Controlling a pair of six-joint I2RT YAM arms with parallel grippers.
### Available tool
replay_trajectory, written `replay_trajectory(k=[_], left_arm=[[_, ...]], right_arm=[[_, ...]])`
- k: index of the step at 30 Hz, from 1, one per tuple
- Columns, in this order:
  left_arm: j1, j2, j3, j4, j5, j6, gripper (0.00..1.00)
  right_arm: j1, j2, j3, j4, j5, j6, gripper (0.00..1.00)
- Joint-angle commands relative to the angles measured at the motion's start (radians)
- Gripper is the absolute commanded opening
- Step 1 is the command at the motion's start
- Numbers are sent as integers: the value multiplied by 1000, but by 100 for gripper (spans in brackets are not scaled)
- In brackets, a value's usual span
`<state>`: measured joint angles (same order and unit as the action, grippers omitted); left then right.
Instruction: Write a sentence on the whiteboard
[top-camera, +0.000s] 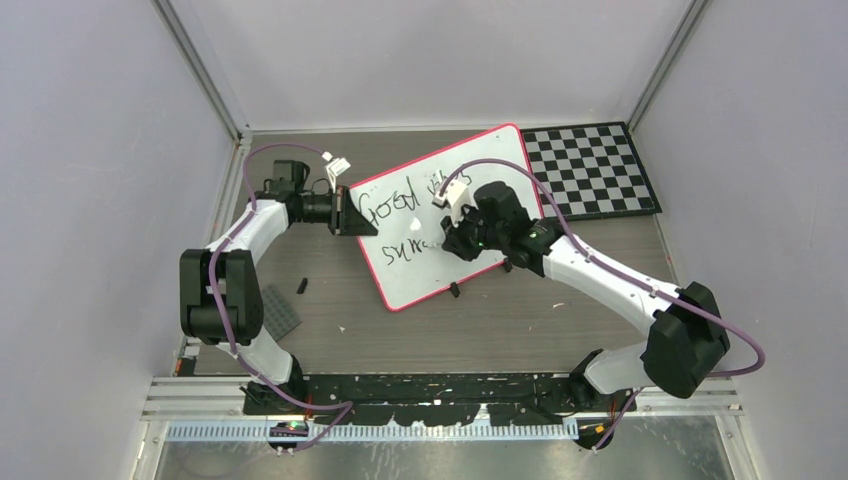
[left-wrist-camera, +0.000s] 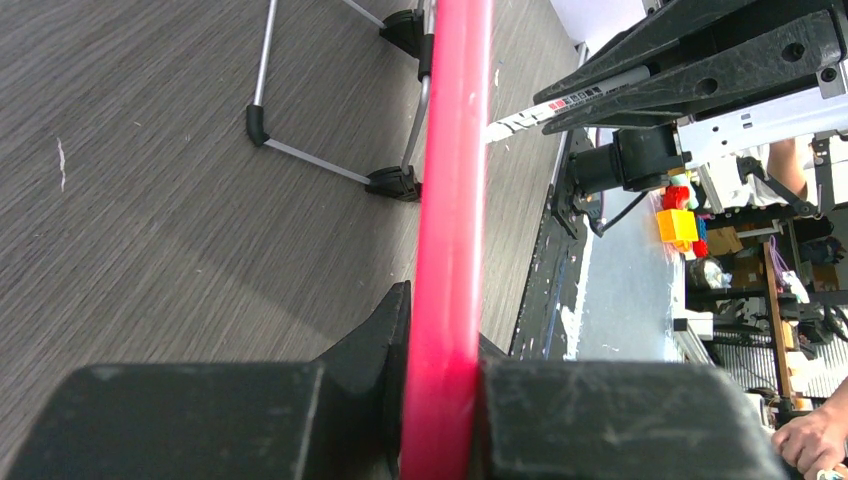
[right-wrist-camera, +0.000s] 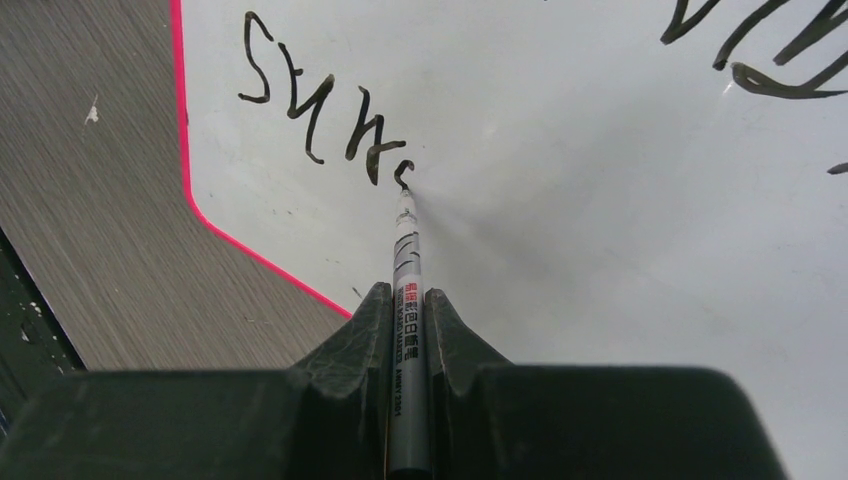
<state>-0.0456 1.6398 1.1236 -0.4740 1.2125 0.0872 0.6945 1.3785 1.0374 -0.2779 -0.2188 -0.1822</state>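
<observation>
Whiteboard (top-camera: 412, 272) sentence (top-camera: 392, 208): "Good", then half-hidden word; below, "surr"

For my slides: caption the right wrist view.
Right hand holds the marker, tip on the whiteboard where the sentence stops.

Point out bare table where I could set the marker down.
Widest bare wood lies between the whiteboard and the base rail. A smaller patch sits between the checkerboard mat and the right arm. Crowded: the left gripper clamping the board's rim, the right gripper holding the marker.
</observation>
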Motion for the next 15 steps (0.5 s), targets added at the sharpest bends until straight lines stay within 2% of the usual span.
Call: replay_trajectory(k=[1, 15], left_arm=[[-10, -7, -9, -74, -59, -8, 0], [-19, -5, -2, -72, -62, -10, 0]], right_arm=[[-30, -40, 4, -9, 41, -33, 0], [-53, -10, 84, 16, 25, -14, 0]])
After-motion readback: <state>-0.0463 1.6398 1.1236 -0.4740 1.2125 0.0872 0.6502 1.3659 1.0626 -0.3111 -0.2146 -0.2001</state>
